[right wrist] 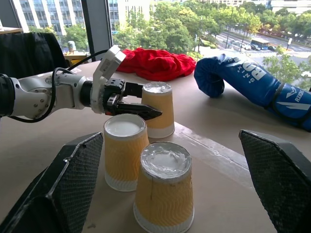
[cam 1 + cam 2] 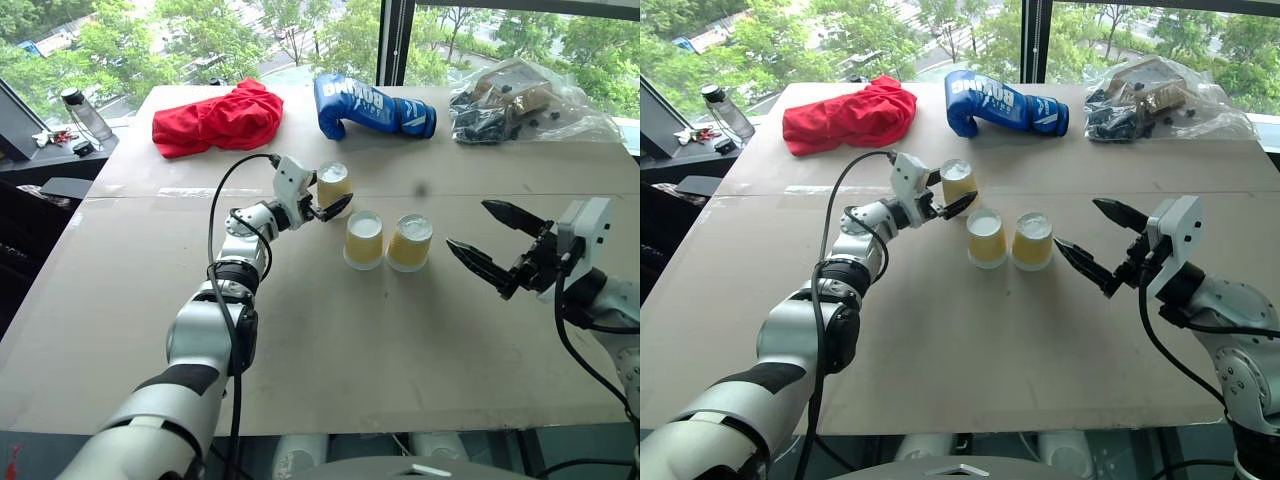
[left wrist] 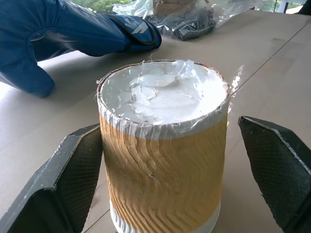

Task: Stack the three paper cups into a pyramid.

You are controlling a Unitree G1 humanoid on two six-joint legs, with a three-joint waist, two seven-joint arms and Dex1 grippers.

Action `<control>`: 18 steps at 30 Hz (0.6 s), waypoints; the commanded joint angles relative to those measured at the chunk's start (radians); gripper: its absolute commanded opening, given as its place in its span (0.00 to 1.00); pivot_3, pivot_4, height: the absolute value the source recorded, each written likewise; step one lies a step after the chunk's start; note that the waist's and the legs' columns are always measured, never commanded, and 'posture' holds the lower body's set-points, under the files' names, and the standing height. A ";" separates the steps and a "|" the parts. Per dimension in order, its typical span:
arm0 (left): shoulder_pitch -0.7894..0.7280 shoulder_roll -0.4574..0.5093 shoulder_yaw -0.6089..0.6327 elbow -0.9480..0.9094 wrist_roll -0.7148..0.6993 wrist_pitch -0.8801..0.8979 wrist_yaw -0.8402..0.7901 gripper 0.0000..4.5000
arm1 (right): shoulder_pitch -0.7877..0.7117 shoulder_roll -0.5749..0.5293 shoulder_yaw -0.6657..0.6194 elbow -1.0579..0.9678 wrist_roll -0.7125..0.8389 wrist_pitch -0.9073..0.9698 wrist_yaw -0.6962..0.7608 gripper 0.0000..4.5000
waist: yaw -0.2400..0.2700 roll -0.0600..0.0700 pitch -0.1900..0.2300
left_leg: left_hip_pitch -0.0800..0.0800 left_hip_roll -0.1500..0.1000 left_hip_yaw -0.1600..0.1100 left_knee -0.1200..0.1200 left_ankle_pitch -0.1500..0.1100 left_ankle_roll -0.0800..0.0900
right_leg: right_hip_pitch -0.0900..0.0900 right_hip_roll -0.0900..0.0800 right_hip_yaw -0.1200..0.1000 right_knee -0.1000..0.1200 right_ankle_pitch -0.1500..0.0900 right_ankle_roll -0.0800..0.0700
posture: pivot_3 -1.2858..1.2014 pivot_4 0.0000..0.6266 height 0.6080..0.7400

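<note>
Left wrist view, spread left fingers (image 3: 73,184) flanking inverted cup (image 3: 163,145), right fingers (image 2: 495,245) open beside cup pair (image 2: 387,241)

My left hand (image 2: 948,200) is spread around one upturned paper cup (image 2: 959,183) on the bench (image 2: 940,330); contact cannot be confirmed. Two more upturned cups (image 2: 987,238) (image 2: 1032,241) stand side by side just nearer to me. My right hand (image 2: 1102,245) hangs open beside them. A red cloth (image 2: 848,115), blue boxing glove (image 2: 1002,103) and plastic bag (image 2: 1155,98) lie along the far edge.
</note>
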 commanded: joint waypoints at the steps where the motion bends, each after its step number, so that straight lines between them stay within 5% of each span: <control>1: -0.029 0.003 0.029 -0.010 -0.002 -0.042 0.012 0.81 | 0.002 0.000 -0.023 -0.032 0.014 -0.019 0.000 1.00 | 0.000 0.000 0.000 | 0.000 0.000 0.000 0.000 0.000 0.000 | 0.000 0.000 0.000 0.000 0.000 0.000 | 0.52 0.24 1.00; 5: -0.042 0.004 0.052 -0.016 -0.017 -0.040 0.004 0.47 | 0.004 0.005 -0.018 -0.032 0.024 -0.019 0.003 1.00 | 0.000 0.000 0.000 | 0.000 0.000 0.000 0.000 0.000 0.000 | 0.000 0.000 0.000 0.000 0.000 0.000 | 0.52 0.24 1.00; 11: -0.086 0.027 0.070 -0.108 -0.055 0.004 -0.132 0.47 | 0.016 -0.009 -0.052 -0.017 0.074 -0.011 0.037 1.00 | 0.000 0.000 0.000 | -0.001 0.000 0.000 0.001 0.000 0.000 | 0.000 0.000 -0.001 0.000 0.000 0.000 | 0.52 0.24 1.00; 18: -0.059 0.059 0.023 -0.479 -0.158 0.267 -0.360 0.47 | 0.065 -0.039 -0.104 0.031 0.160 -0.022 0.166 1.00 | 0.000 0.000 0.000 | -0.003 0.000 -0.001 0.002 0.002 -0.003 | -0.001 0.000 -0.003 0.000 0.000 0.000 | 0.52 0.24 1.00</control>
